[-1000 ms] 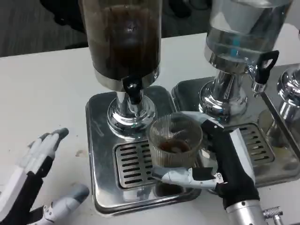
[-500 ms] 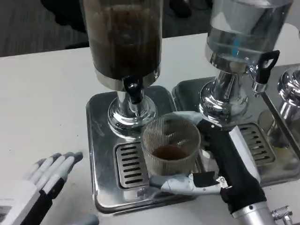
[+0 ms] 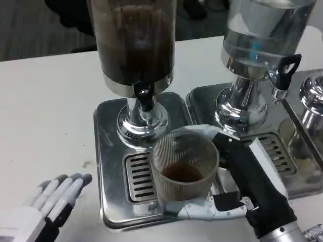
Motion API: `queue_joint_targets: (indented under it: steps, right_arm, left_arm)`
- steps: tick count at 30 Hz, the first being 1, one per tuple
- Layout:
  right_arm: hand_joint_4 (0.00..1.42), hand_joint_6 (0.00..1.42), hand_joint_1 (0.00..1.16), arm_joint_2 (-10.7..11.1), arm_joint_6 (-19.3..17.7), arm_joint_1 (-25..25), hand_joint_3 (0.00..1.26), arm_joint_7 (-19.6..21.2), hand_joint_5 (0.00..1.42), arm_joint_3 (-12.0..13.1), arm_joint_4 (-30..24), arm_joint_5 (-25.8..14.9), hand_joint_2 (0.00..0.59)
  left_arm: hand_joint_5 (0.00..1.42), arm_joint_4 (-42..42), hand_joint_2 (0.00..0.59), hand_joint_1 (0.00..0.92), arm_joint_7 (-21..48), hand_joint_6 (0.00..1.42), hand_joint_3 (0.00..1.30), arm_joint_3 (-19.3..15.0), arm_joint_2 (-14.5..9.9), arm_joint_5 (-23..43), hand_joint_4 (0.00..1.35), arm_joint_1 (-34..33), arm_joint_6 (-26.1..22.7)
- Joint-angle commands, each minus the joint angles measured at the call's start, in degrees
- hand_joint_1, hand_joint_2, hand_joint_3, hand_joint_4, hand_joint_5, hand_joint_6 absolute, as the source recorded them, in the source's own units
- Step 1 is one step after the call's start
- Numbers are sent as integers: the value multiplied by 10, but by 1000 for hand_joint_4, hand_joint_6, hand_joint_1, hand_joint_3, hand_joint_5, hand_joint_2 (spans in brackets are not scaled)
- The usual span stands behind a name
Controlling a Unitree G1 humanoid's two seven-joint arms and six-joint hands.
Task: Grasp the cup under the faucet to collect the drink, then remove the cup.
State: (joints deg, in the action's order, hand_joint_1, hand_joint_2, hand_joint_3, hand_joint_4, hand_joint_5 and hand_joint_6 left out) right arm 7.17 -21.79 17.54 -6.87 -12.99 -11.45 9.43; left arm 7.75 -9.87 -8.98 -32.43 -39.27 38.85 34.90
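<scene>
Cup (image 3: 184, 169) (held by right hand (image 3: 242, 189)) above steel tray (image 3: 108, 166) on white table (image 3: 45, 111)

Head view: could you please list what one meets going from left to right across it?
Left hand → dark drink dispenser → cup → right hand → clear dispenser.

A white bench (image 3: 45, 101) fills most of the view, its surface matte and evenly lit, with a small dark speck near its left front. Beyond its far edge lies a grey carpeted floor (image 3: 30, 30). Dark, blurred shapes (image 3: 70, 15) sit on that floor at the top, too unclear to identify.
</scene>
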Motion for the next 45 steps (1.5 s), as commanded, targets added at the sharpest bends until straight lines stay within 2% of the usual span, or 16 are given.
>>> queue_joint_targets:
  steps: [1,8,19,25,38,45]
  right_arm:
    - [947,1287,1053,1,3,0,877,-10,963,5,-27,-27,86]
    - [947,1287,1050,11,3,-1,877,-25,963,19,-32,-42,87]
    - [947,1287,1049,10,8,1,877,-29,963,26,-34,-52,87]
    - [947,1287,1049,9,13,4,877,-27,963,29,-37,-53,87]
    - [947,1287,1045,6,15,8,877,-26,974,27,-38,-52,87]
    - [947,1287,1039,3,14,14,877,-21,974,28,-39,-49,86]
  left_arm:
    - [0,17,107,0,-16,0,0,-6,20,-16,0,13,-15]
    - [0,37,105,0,-13,0,0,7,39,-32,0,6,-36]
    - [0,61,107,0,-12,0,0,15,55,-43,0,7,-54]
    - [0,66,118,0,-35,0,0,11,67,-53,0,8,-53]
    - [0,59,121,0,-41,0,0,19,59,-58,0,-3,-43]
    - [0,37,137,0,-43,0,0,19,61,-36,0,-2,-29]
